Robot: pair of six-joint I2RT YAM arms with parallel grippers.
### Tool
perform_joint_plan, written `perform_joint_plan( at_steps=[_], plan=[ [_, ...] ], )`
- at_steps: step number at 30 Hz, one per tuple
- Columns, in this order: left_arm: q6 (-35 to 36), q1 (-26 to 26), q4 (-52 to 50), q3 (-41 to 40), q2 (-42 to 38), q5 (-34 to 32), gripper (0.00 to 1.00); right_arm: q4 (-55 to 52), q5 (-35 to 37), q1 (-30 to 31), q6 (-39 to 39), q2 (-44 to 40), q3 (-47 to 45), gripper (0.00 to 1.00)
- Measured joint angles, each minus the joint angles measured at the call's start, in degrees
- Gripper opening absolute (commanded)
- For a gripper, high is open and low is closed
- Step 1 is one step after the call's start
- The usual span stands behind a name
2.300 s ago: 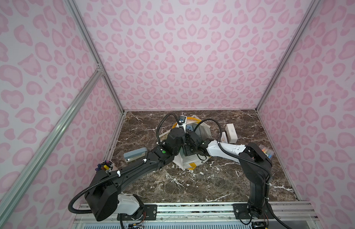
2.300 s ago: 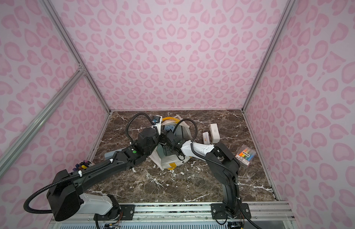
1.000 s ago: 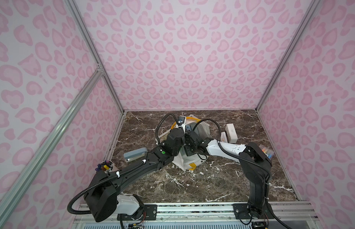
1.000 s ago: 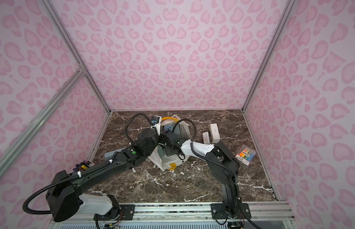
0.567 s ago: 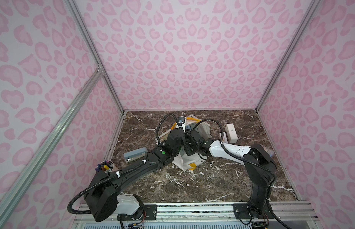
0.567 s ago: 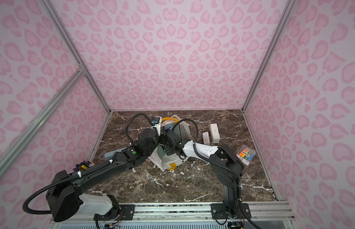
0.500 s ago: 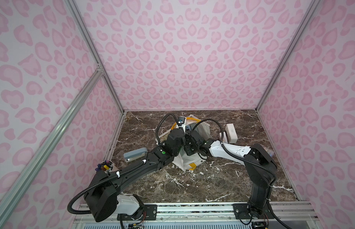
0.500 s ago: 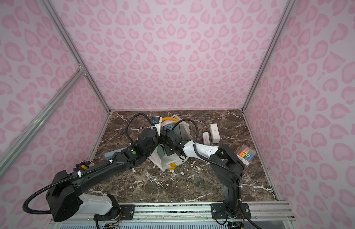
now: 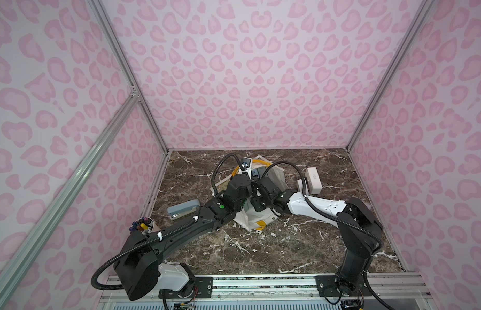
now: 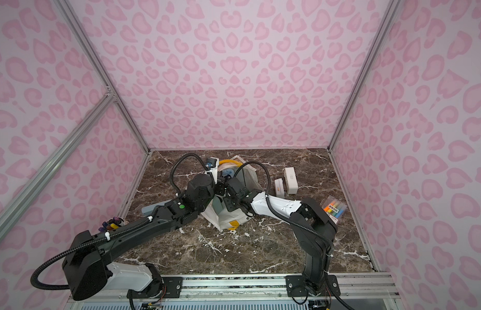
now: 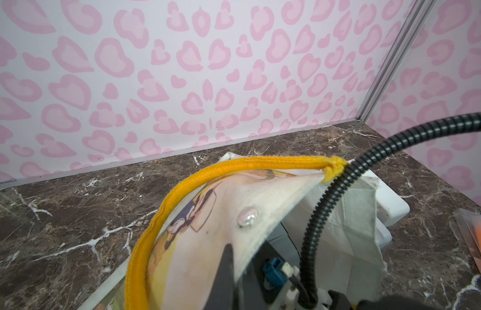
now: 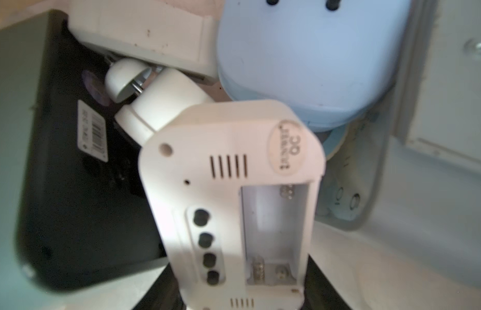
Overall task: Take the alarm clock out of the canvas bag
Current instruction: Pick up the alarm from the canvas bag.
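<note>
Right wrist view, deep inside the bag (image 12: 435, 241): the white clock (image 12: 228, 188) fills the picture, back side up, battery bay bare, four dark buttons in a row. The right gripper (image 12: 242, 287) has it, with a dark finger (image 12: 159, 292) against each flank of the casing, pinching it low down. A pale blue clock (image 12: 301, 59) crowds in just beside it, touching its top corner, and a dark box (image 12: 73, 174) with a barcode label lies on the other side.

Over to the left wrist view: the left gripper (image 11: 230, 249) is pressed together on the bag's rim, one dark finger (image 11: 228, 260) flat on the printed fabric near the snap (image 11: 248, 217). The yellow handle (image 11: 234, 166) arcs up over the mouth, and the right arm's black cable (image 11: 322, 209) drops straight in.

Both top views show the bag (image 9: 254, 220) (image 10: 228, 217) lying mid-tabletop (image 9: 261, 249), a touch toward the back edge, with both arms meeting at its mouth. So the clock is inside the bag, gripped but not out.

Round the edges: two white boxes (image 9: 312, 179) (image 9: 299, 185) touch each other toward the back right, near the bag. A grey stapler (image 9: 183, 209) lies by the left edge, with a cup of pens (image 9: 144, 225) further toward the front. In a top view, a marker pack (image 10: 334, 208) sits by the right edge.
</note>
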Motion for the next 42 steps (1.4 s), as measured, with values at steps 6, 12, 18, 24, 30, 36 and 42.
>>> perform_joint_plan(
  at_steps=[6, 12, 18, 24, 30, 36, 42],
  plan=[
    [0.17, -0.04, -1.18, 0.44, 0.0, -0.96, 0.03, 1.4, -0.22, 0.0, -0.83, -4.22, -3.72, 0.51],
    [0.17, -0.04, -2.05, 0.9, 0.02, -1.49, 0.03, 1.77, -0.63, 0.0, -1.7, -9.09, -7.96, 0.51],
    [0.17, -0.04, -2.62, 1.33, 0.09, -2.01, 0.03, 1.79, -0.68, 0.0, -2.62, -12.13, -10.43, 0.51],
    [0.17, -0.02, -3.37, 1.6, 0.11, -2.47, 0.03, 1.92, -0.59, -0.13, -2.62, -15.56, -12.94, 0.51],
    [0.15, -0.04, -3.45, 1.6, 0.11, -2.84, 0.03, 1.86, 0.37, -1.14, -1.53, -19.58, -16.22, 0.51],
    [0.13, -0.04, -3.45, 1.6, 0.11, -3.15, 0.03, 1.92, 2.47, -1.53, -0.52, -24.79, -19.28, 0.51],
    [0.13, -0.04, -3.48, 1.6, 0.11, -3.54, 0.03, 1.57, 5.53, -2.93, 1.51, -29.44, -22.08, 0.5]
  ],
)
